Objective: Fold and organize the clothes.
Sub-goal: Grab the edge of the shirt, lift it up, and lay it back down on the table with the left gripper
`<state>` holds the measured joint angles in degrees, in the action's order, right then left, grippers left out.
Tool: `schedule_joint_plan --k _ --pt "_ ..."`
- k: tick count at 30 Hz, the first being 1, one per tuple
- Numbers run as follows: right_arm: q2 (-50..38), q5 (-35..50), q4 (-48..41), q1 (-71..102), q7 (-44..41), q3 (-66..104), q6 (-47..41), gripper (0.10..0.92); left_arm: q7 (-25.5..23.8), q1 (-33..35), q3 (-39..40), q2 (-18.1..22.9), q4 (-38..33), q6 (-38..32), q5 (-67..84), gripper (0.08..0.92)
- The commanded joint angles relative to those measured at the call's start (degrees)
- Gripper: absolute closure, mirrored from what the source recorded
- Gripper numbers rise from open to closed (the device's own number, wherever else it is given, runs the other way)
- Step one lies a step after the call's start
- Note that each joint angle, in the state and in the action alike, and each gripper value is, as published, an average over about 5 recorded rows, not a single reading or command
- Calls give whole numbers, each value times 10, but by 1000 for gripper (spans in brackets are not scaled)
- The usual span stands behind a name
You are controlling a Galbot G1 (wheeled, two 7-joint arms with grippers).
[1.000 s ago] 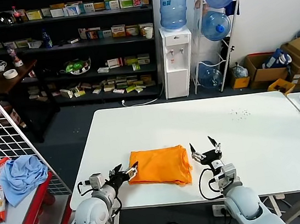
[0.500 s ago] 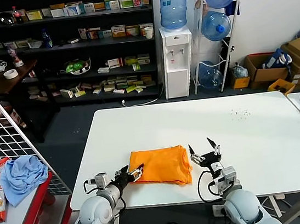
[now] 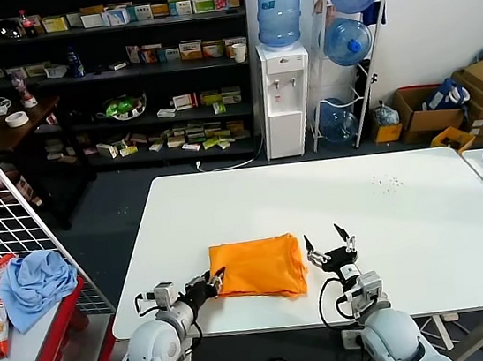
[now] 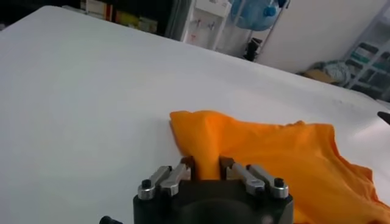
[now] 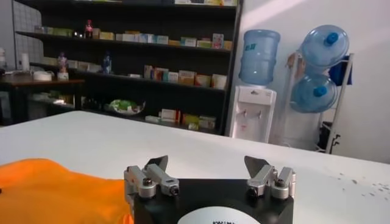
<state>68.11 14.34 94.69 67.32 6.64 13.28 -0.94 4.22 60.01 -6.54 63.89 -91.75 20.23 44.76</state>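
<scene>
Since a second ago the left end effector (image 3: 212, 281) has begun closing onto the clothes (image 3: 258, 267), fingers around the left edge of the folded orange T-shirt by the worktop's (image 3: 405, 203) near edge. The right end effector (image 3: 329, 246) hovers just beside the shirt's right side, fingers spread apart. No print is legible. Stocked shelves (image 3: 120, 72) and water bottles (image 3: 279, 9) stand behind
</scene>
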Motion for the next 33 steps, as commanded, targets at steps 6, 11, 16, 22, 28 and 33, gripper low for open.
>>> schedule_joint_plan --k 6,11,16,22,28,33 --pt "3 -3 8 3 1 -6 -5 203 18 24 -48 -37 -34 -15 0 834" --pt "5 -3 13 6 2 -8 -6 203 27 32 -77 -90 -35 -11 -14 850" --pt "6 -2 18 7 2 -8 -6 203 30 28 -104 -149 -16 -10 -41 850" --pt "5 2 22 8 1 -8 -4 203 26 18 -128 -203 31 -27 -125 850" --pt "2 6 25 8 2 -8 -2 203 32 1 -147 -227 68 -70 -222 850" --pt "4 6 24 9 1 -9 0 203 43 -13 -154 -234 97 -113 -298 850"
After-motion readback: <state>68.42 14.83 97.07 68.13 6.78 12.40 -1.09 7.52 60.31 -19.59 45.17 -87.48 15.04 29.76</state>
